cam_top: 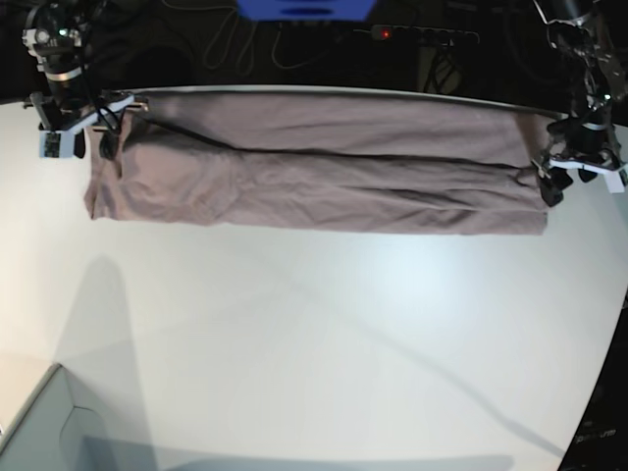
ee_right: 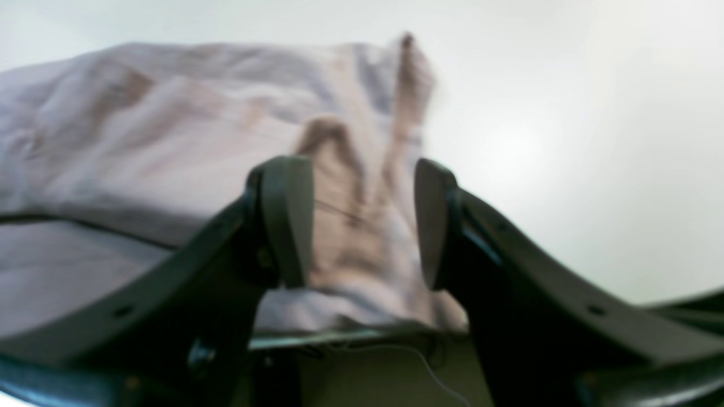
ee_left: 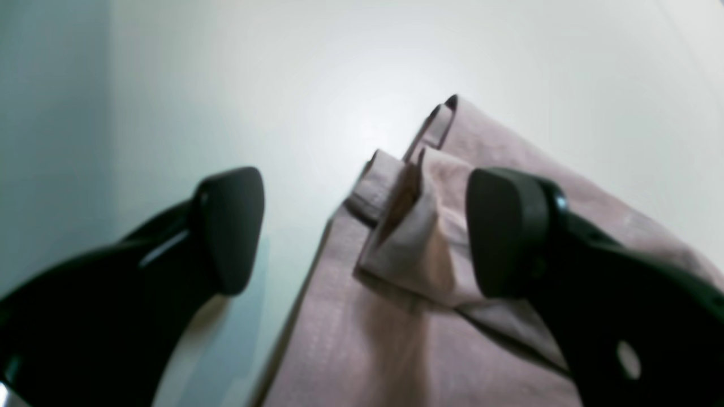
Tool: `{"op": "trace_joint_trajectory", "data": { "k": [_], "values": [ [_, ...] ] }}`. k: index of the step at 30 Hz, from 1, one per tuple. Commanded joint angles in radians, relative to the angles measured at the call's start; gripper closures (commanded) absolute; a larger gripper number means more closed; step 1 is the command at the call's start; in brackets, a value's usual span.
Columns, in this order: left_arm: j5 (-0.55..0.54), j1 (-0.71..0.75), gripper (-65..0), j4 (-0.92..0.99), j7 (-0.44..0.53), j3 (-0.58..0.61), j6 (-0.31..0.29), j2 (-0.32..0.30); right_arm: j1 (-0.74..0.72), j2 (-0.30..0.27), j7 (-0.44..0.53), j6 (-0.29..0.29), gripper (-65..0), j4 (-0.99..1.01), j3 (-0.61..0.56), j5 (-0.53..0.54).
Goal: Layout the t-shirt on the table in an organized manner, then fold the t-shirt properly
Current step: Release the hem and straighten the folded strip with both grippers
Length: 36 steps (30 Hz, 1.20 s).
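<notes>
Lab setting. My two arms are mounted at a wide white bench point(cam_top: 314, 343); behind it, dark clutter of cables point(cam_top: 245, 44) and a power strip point(cam_top: 422, 35) with a lit red switch.

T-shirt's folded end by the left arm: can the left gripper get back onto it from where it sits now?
Probably yes. The left gripper is open, and the t-shirt has its bunched corner lying between and just beyond the fingers on the table, with nothing else in between.
</notes>
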<state>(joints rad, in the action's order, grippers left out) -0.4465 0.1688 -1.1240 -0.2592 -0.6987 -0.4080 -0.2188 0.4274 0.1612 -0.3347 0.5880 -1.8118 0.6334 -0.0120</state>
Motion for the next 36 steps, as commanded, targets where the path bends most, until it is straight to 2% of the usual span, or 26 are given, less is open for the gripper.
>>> {"op": "trace_joint_trajectory", "data": {
  "k": [1,7,10,13,16,25,27,29,33,36],
  "values": [
    [-0.010,-0.007,-54.1,-0.012,0.022,-0.005,-0.006,-0.018,0.004,-0.004,0.024,0.013,-29.5,-0.030,-0.020,0.017],
    [-0.010,-0.007,-54.1,-0.011,0.022,-0.005,-0.006,-0.017,0.026,-0.004,0.024,0.013,-29.7,-0.030,-0.179,0.014],
    [-0.010,-0.005,-54.1,-0.011,0.022,-0.003,-0.006,-0.015,0.012,-0.004,0.026,0.013,-29.8,0.045,-0.217,0.013],
    [-0.010,-0.008,-54.1,0.028,0.022,0.001,-0.006,-0.015,-0.025,-0.004,0.024,0.013,-29.8,0.131,-0.214,0.010],
    [-0.010,-0.024,-54.1,0.058,0.022,0.004,-0.006,-0.012,-0.034,-0.039,0.029,0.008,-29.7,0.195,-0.214,-0.013],
    [-0.010,-0.028,-53.9,0.058,0.021,0.006,-0.006,0.034,-0.091,-0.056,0.029,0.008,-29.7,0.281,-0.177,-0.049],
    [-0.010,-0.028,-53.4,0.058,0.021,0.037,-0.006,0.042,-0.089,-0.056,0.029,0.008,-29.7,0.284,-0.177,-0.049],
    [-0.010,-0.028,-49.1,0.058,0.021,0.058,-0.006,0.043,-0.091,-0.056,0.029,0.008,-29.7,0.287,-0.177,-0.049],
    [-0.010,-0.028,-33.3,0.061,0.022,0.055,-0.006,0.054,-0.088,-0.056,0.029,0.008,-29.6,0.287,-0.182,-0.049],
    [-0.010,-0.028,-27.1,0.061,0.022,0.055,-0.006,0.065,-0.088,-0.056,0.029,0.008,-29.6,0.287,-0.183,-0.049]
  ]
}}
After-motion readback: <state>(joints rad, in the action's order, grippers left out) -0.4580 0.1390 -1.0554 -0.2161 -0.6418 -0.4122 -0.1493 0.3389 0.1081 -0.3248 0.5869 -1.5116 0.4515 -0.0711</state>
